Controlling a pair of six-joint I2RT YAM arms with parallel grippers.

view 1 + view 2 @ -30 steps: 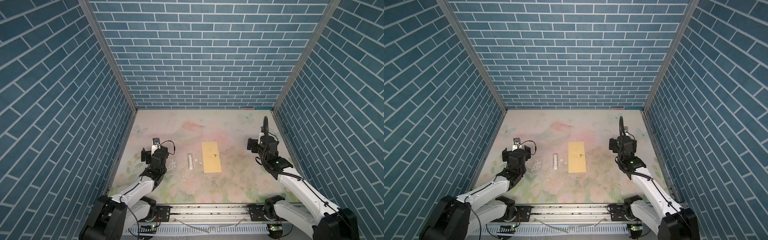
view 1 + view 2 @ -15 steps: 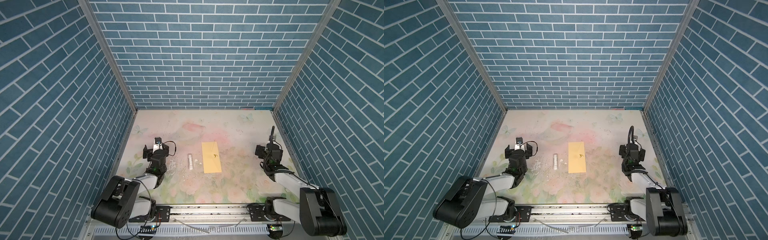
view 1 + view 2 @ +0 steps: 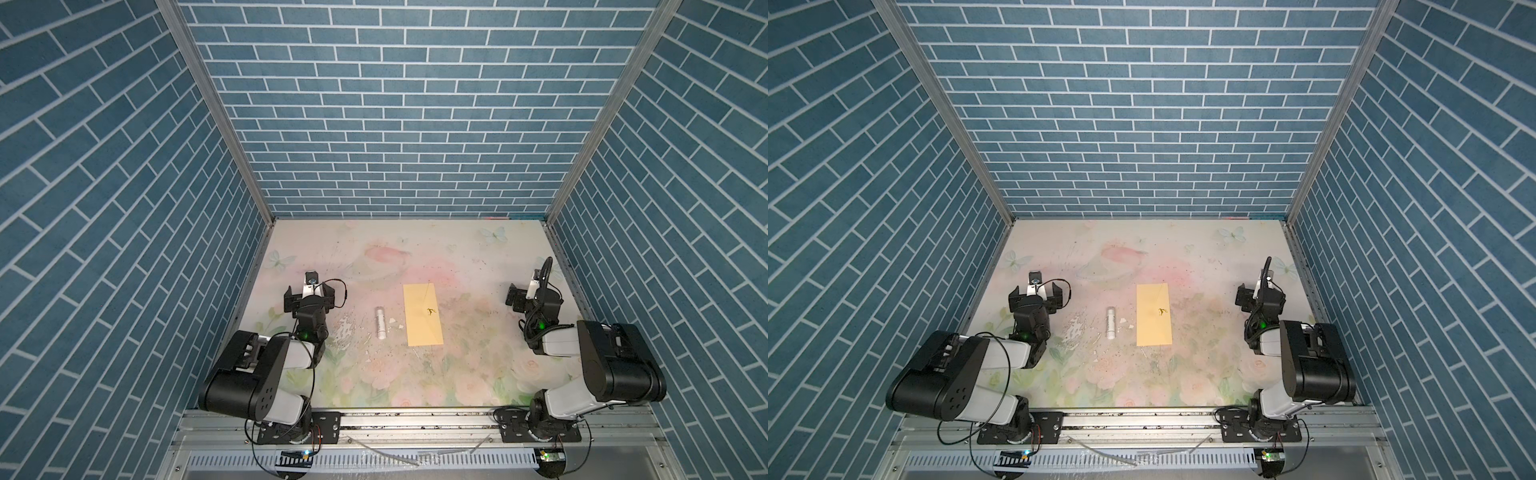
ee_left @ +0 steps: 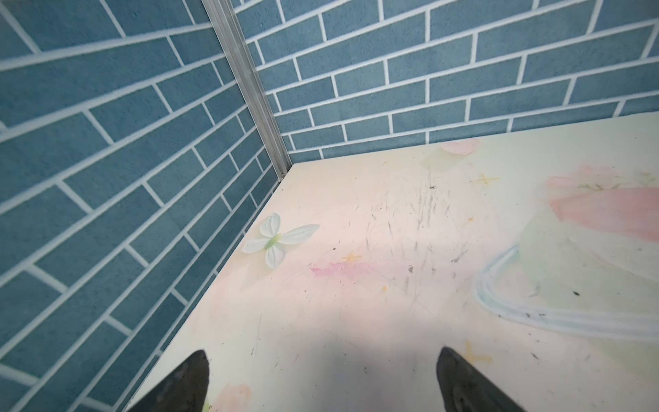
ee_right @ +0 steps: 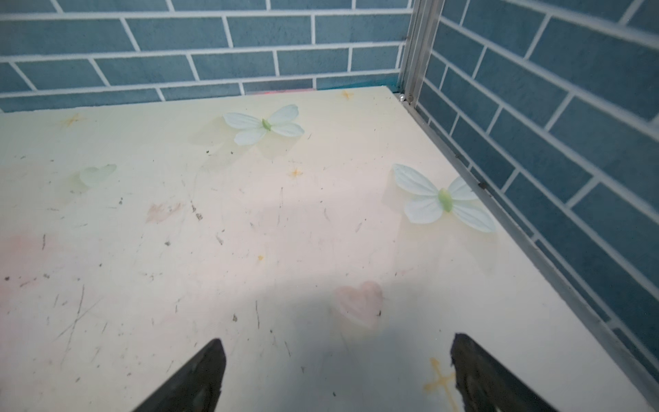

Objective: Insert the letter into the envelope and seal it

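Note:
The yellow-tan envelope (image 3: 422, 314) (image 3: 1153, 314) lies flat and lengthwise near the middle of the floral table, with a small dark squiggle on it. The letter shows in no view. My left gripper (image 3: 309, 296) (image 3: 1036, 296) hovers low at the left, well clear of the envelope and open with nothing in it. In the left wrist view the left gripper (image 4: 322, 353) has its tips spread wide over bare table. My right gripper (image 3: 534, 297) (image 3: 1260, 297) sits at the far right, also open and empty. In the right wrist view the right gripper (image 5: 338, 339) faces the back right corner.
A small white glue stick (image 3: 380, 323) (image 3: 1111, 324) lies just left of the envelope, with white scraps and smears (image 3: 345, 330) around it. Blue brick walls close in the left, back and right. Both folded arms rest by the front rail (image 3: 415, 419).
Both arms have folded back toward the front rail and the right gripper has lowered and moved outward, both grippers staying open. The envelope and glue stick have not moved.

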